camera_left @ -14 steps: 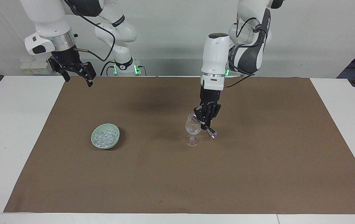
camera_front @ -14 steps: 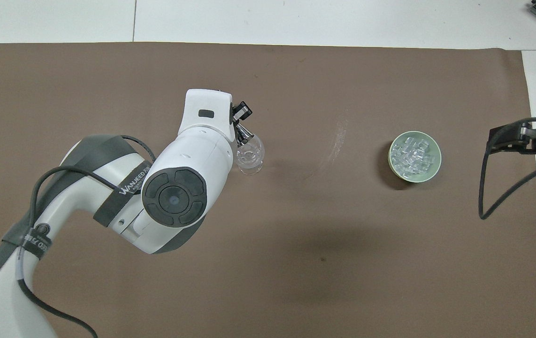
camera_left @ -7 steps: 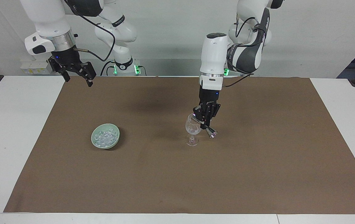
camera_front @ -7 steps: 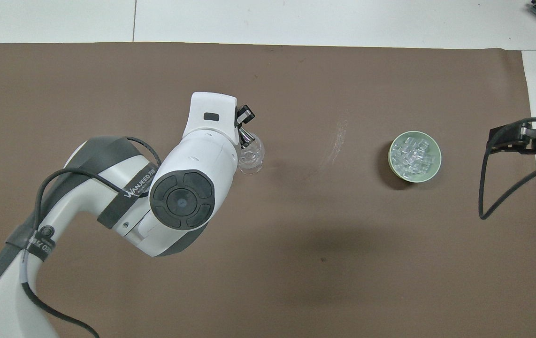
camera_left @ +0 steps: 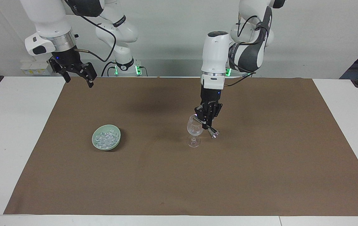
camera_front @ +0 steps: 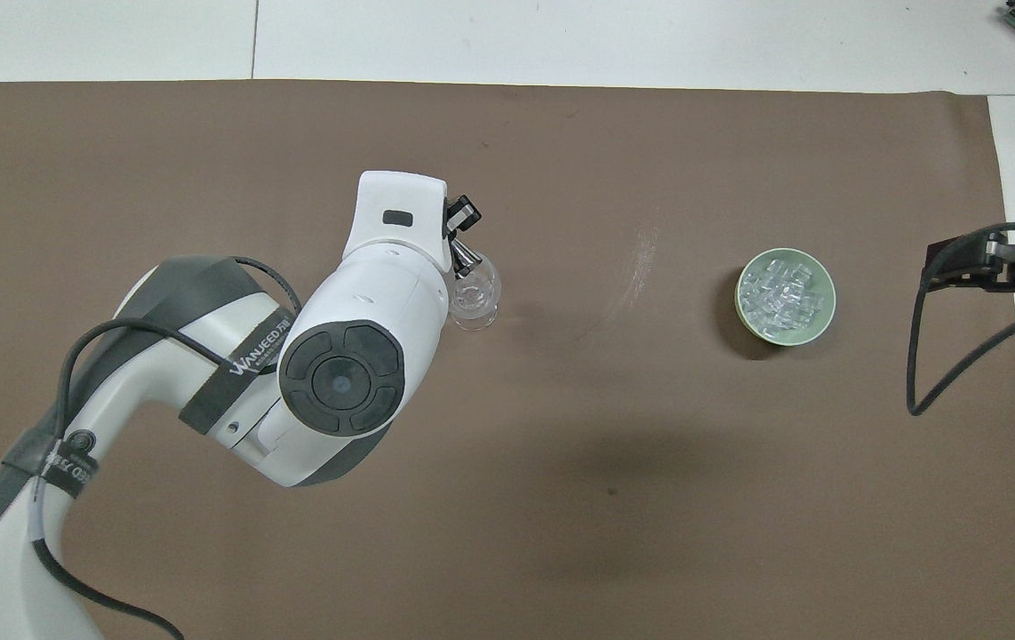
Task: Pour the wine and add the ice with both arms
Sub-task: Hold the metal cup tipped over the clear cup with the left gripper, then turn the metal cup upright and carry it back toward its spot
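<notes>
A clear stemmed glass (camera_left: 194,128) stands upright near the middle of the brown mat; it also shows in the overhead view (camera_front: 475,300). My left gripper (camera_left: 206,123) points down right beside the glass's rim, shut on a small silver metal cup (camera_left: 213,133) that is tilted, with its upper end at the rim. The overhead view shows this gripper (camera_front: 459,236) and the metal cup (camera_front: 465,260) too. The ice (camera_left: 105,138) fills a pale green bowl (camera_left: 116,142) toward the right arm's end. My right gripper (camera_left: 78,75) waits open and empty, raised over the mat's edge.
The brown mat (camera_left: 260,163) covers most of the white table (camera_left: 6,141). In the overhead view the bowl's rim (camera_front: 824,322) and the ice (camera_front: 783,292) lie beside the right gripper (camera_front: 974,265). A faint smear marks the mat (camera_front: 636,267) between glass and bowl.
The left arm's wrist and elbow have shifted slightly, and the metal cup's outer end has risen a little. The glass, the bowl and the right arm have not moved.
</notes>
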{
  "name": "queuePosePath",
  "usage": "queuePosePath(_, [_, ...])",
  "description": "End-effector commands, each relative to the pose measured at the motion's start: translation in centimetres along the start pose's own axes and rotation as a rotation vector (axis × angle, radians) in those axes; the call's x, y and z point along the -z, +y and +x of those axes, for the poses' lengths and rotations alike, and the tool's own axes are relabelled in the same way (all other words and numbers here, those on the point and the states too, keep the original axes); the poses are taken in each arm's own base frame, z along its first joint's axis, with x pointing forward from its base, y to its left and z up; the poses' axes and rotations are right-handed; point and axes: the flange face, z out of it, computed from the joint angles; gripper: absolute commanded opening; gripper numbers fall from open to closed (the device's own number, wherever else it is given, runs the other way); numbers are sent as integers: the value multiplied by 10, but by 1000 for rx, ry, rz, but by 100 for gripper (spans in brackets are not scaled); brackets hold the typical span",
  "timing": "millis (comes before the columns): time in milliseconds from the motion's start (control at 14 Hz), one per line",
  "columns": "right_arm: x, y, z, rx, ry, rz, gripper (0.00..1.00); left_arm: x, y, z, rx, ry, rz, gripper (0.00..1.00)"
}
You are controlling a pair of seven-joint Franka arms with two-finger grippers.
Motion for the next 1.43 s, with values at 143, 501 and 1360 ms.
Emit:
queuePosePath(143, [-2,5,-4,15,9,13,100,7,1,2,1,24,15,0])
queuePosePath(501, [-3,9,-2,15,11,13,100,7,0,4,4,24,18,0])
queuePosePath(1360, [-2,10,-2,32,12,13,100,7,-23,44,413,-238,25,0])
